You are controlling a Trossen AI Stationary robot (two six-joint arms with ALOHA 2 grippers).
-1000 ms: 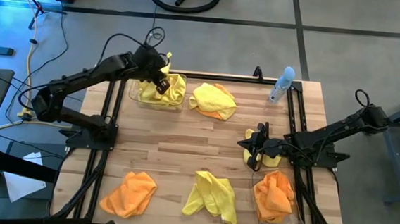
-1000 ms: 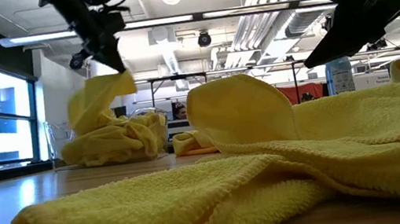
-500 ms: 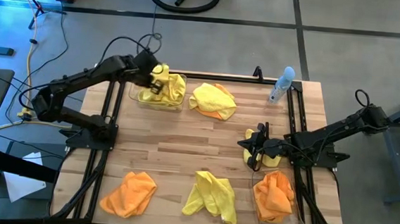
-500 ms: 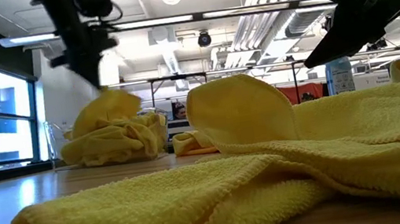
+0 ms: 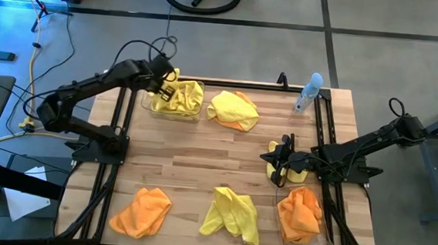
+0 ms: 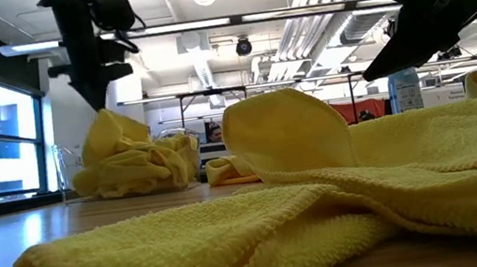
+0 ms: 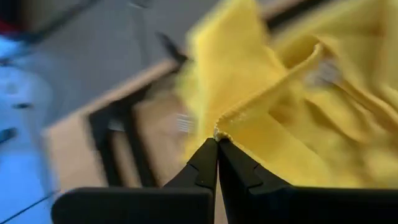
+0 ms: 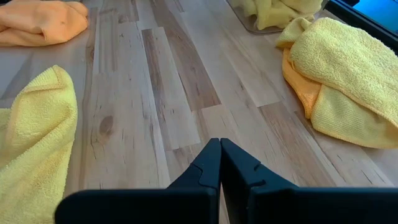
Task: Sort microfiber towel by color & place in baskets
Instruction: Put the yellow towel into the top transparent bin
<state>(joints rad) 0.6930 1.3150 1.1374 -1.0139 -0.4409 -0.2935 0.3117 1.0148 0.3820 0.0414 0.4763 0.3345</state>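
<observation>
Left wrist view: left gripper [image 7: 217,142] pinches a yellow towel [image 7: 292,118] by its hem over the far-left basket [image 5: 148,102]. Right gripper [image 8: 220,146] is clenched empty. Cloth is light, limp; grip edges or folds.

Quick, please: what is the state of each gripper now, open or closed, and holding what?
Left gripper: closed on a bright yellow microfiber cloth over the far clear plastic bin.
Right gripper: closed, holding nothing.
</observation>
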